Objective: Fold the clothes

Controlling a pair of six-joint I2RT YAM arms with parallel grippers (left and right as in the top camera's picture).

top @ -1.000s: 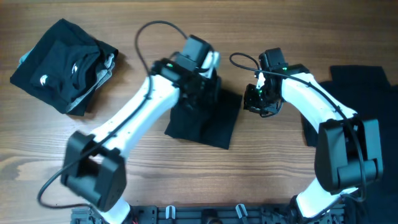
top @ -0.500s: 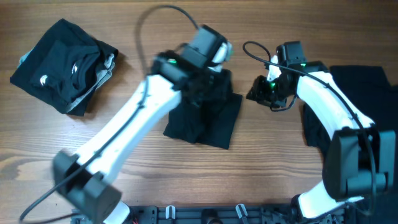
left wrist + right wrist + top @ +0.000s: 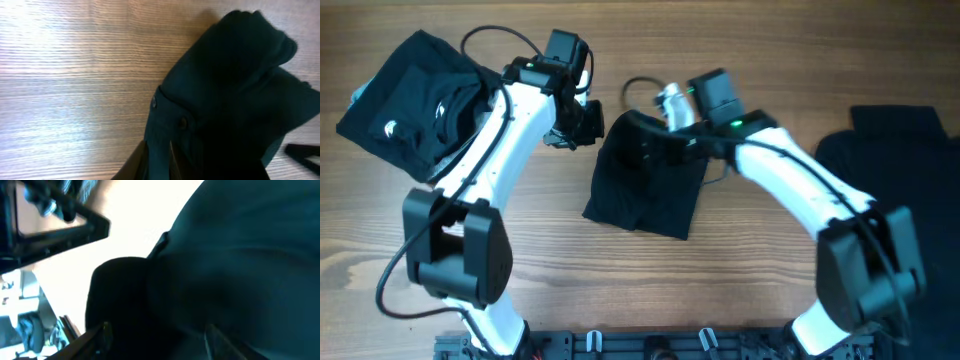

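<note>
A folded black garment lies at the table's middle. My left gripper is at its upper left corner. In the left wrist view the garment fills the right side, and the left gripper has its fingers close together with nothing between them. My right gripper hangs over the garment's top edge. In the right wrist view it is wide open just above the dark fabric, with nothing held.
A pile of folded black clothes with a small white logo and grey edging sits at the far left. More black garments lie spread at the right edge. Bare wooden table lies in front.
My left arm has swung from the garment's top middle to its upper left corner. My right arm has moved left from beside the garment to over its top edge.
</note>
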